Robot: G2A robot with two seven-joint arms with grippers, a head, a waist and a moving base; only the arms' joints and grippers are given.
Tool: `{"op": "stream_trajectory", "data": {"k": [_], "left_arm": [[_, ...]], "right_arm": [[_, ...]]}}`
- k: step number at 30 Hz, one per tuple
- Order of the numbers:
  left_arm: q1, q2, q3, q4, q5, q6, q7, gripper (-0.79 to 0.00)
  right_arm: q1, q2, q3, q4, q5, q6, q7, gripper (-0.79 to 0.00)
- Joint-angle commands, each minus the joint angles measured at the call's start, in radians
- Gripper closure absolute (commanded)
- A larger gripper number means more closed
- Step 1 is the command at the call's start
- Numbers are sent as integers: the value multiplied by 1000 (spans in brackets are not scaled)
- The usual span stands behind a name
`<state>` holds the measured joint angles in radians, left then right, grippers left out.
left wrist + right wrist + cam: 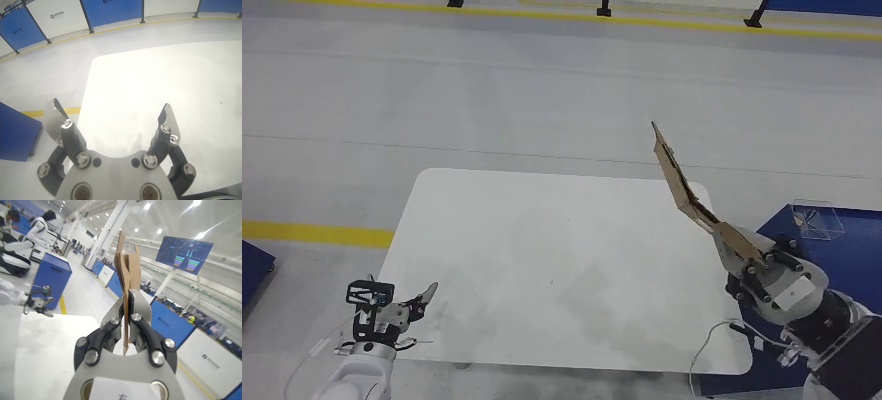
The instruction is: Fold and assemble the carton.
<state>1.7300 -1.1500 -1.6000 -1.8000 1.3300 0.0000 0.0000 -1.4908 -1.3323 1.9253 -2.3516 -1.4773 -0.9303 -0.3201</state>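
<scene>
A flat, unfolded brown carton [682,185] is held edge-on in the air above the right side of the white table [552,270]. My right gripper [729,242] is shut on its lower end. In the right wrist view the carton [127,266] rises from between the fingers [140,302], its flaps pressed together. My left gripper [422,300] hovers at the table's front left corner, far from the carton. In the left wrist view that gripper [111,108] is open with nothing between its fingers. It also shows far off in the right wrist view as the left gripper [45,311].
A blue cabinet [817,235] with a clear plastic box [817,218] on it stands just right of the table. Another blue cabinet [17,132] stands left of the table. A loose cable [712,350] hangs at the table's front right corner.
</scene>
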Motion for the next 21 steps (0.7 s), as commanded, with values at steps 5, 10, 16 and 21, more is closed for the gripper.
{"op": "stream_trajectory", "data": {"k": [5, 10, 16, 21], "left_arm": [[0, 0, 0, 0, 0, 0, 0, -785], [0, 0, 0, 0, 0, 0, 0, -785], [0, 0, 0, 0, 0, 0, 0, -785], [0, 0, 0, 0, 0, 0, 0, -785]], "right_arm": [[-93, 30, -83, 2, -644, 238, -489, 0], [-179, 57, -162, 2, -1031, 476, -645, 0], [-225, 75, -246, 2, -1411, 844, -666, 0], [-275, 81, -303, 2, -1566, 1021, -610, 0]]}}
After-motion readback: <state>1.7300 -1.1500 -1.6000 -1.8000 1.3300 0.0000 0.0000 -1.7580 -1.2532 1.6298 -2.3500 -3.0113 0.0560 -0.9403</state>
